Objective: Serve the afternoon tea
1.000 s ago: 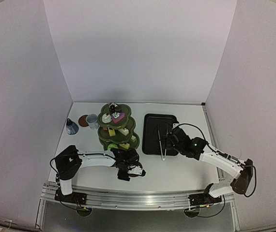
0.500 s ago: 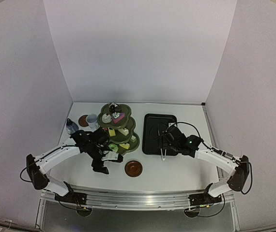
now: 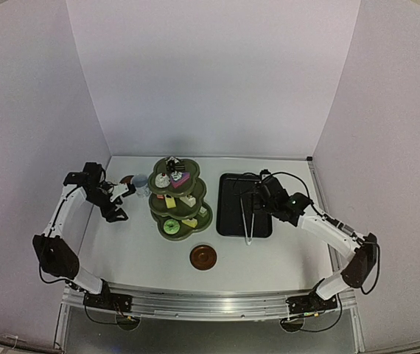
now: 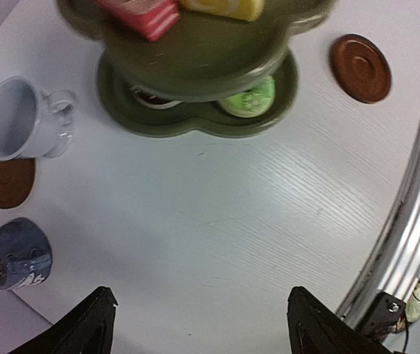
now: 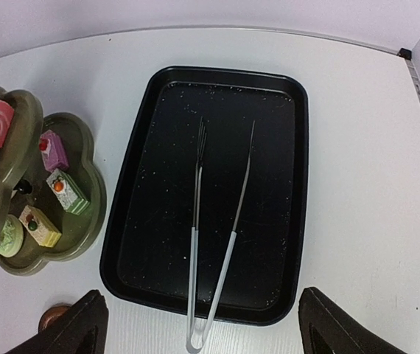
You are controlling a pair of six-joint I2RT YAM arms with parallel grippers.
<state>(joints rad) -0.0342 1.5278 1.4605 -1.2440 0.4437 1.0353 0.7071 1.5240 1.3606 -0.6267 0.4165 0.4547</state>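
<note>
Nearest to the left gripper [image 4: 200,306], spread and empty by the table's [image 4: 217,214] far-left corner: small blue-grey pot [image 4: 12,254], just outside one finger; right gripper [image 5: 203,313] likewise spread, well apart.

Seen from above: an olive-green three-tier stand [image 3: 178,199] of small cakes [image 3: 180,179] at the centre of the table [image 3: 284,258], a white mug [image 3: 141,183] just left of it, a brown coaster [image 3: 203,257] in front, and a black tray [image 3: 232,206] with tongs [image 3: 249,225] to the right.
</note>
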